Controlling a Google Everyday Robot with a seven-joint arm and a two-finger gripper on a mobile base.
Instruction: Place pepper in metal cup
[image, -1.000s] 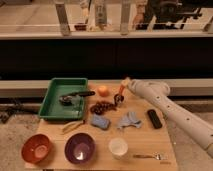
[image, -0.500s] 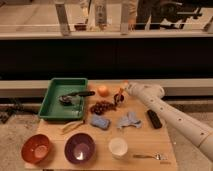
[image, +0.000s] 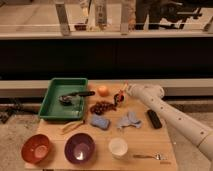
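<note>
Camera view: a wooden table (image: 161, 141) seen from above and in front, with a dark window wall behind it. A white robot arm (image: 170, 112) reaches in from the lower right and slants up to the middle of the table. Its gripper (image: 119, 98) hangs at the arm's far end, just right of a dark red grape-like cluster (image: 101, 107) and to the right of a round orange fruit (image: 102, 90). A small red-orange patch, the pepper (image: 118, 95), shows right at the gripper. The dark metal cup (image: 117, 102) sits directly beneath it and is hard to separate from the gripper. Whether the claw is apart or clamped on the pepper cannot be told.

Since half a second ago the forearm has sunk a little lower across the right side of the table, while the gripper stays at the same spot by the grapes. Everything else lies unmoved.

To the left is a green tray (image: 49, 102) holding a dark-handled tool (image: 76, 96). In the middle lie a blue sponge (image: 99, 121) and a grey-blue cloth (image: 129, 120), with a black bar-shaped object (image: 154, 119) under the arm. Along the front edge stand a red-orange bowl (image: 36, 148), a purple bowl (image: 79, 148), a white cup (image: 118, 147) and a spoon (image: 150, 156)
</note>
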